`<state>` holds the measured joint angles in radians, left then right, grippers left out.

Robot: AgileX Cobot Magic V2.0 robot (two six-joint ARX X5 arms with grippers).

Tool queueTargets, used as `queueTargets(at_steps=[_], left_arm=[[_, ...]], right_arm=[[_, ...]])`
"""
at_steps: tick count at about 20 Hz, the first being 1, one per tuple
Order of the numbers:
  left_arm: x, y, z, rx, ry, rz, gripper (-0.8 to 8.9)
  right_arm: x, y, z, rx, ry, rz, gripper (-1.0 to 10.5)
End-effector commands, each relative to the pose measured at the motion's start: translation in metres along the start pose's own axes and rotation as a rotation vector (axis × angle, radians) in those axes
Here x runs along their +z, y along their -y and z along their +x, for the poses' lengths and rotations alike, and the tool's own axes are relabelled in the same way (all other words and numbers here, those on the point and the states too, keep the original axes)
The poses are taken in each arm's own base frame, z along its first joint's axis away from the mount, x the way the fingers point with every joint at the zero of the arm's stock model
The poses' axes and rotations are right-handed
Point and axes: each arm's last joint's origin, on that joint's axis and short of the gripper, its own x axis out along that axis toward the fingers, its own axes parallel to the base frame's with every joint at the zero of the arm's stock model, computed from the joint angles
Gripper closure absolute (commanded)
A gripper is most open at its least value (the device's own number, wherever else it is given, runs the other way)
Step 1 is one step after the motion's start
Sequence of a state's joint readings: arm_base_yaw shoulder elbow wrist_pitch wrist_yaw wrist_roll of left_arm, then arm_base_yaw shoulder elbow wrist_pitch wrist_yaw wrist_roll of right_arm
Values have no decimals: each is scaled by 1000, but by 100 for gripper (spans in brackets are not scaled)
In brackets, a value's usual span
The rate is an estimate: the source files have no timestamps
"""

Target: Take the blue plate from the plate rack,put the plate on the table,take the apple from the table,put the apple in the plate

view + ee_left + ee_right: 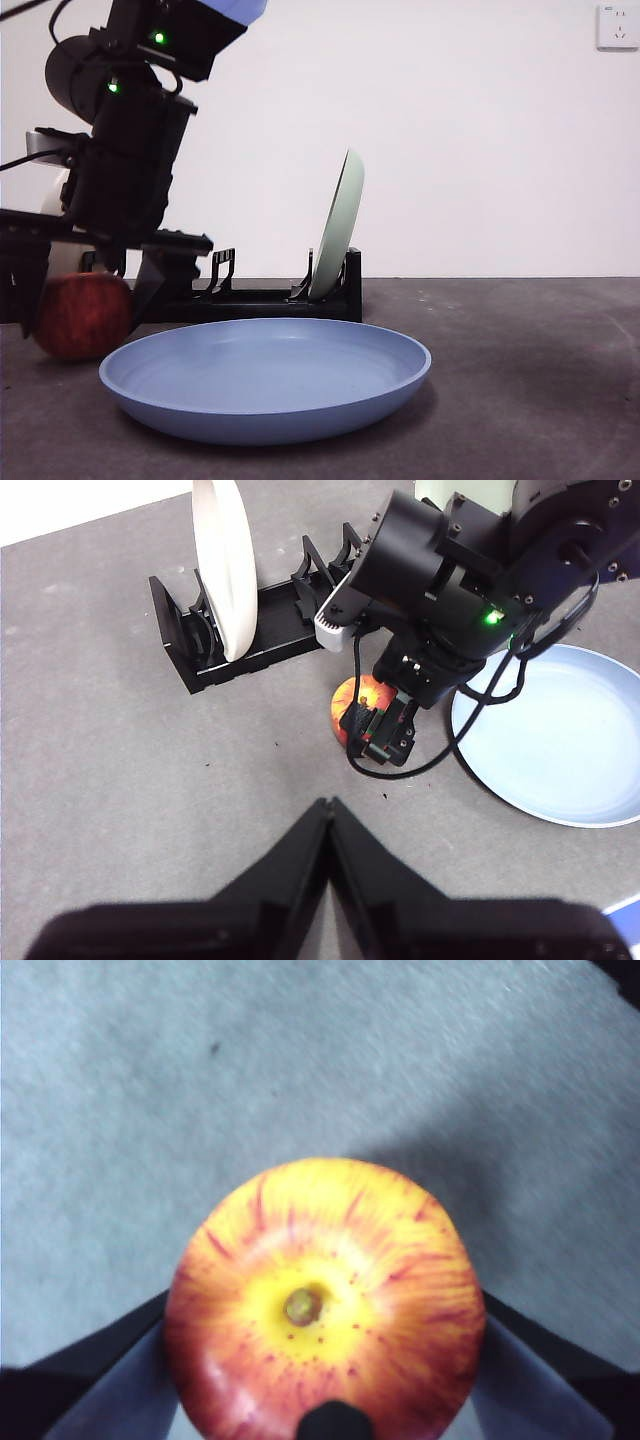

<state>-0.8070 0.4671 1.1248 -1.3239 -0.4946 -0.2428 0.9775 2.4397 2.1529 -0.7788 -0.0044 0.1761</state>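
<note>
While the blue plate (266,378) lies flat on the table (530,380) in front of the plate rack (255,296), the right gripper (85,300) reaches down over the apple (82,315), which sits on the table beside the plate's rim and just in front of one end of the rack. Its jaws stand spread on either side of the apple; the right wrist view shows the fruit filling the gap between them, stem upward, but contact with the skin cannot be confirmed. A pale green plate (338,227) leans upright in the rack's slots behind the blue plate, and a cream-white plate (224,565) stands in the rack's other end, close behind the working arm. The left gripper (328,810) hangs well back from the rack, its jaws pressed together on nothing.
</note>
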Motion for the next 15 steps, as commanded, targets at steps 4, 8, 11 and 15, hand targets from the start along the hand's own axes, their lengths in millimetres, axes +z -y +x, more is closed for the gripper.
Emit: queueTargets(at_steps=[4,8,11,15], left_arm=[[-1,0,0,7,2,14,822],[-1,0,0,7,2,11,822],[-1,0,0,6,2,11,822],[-1,0,0,-1,0,7,822]], right_arm=[[20,-4,-56,-44,55,-65,919],[13,-1,-91,-142,-20,-135,919],[4,2,-108,-178,-63,-172,918],[-34,9,-130,-183,-4,-171,918]])
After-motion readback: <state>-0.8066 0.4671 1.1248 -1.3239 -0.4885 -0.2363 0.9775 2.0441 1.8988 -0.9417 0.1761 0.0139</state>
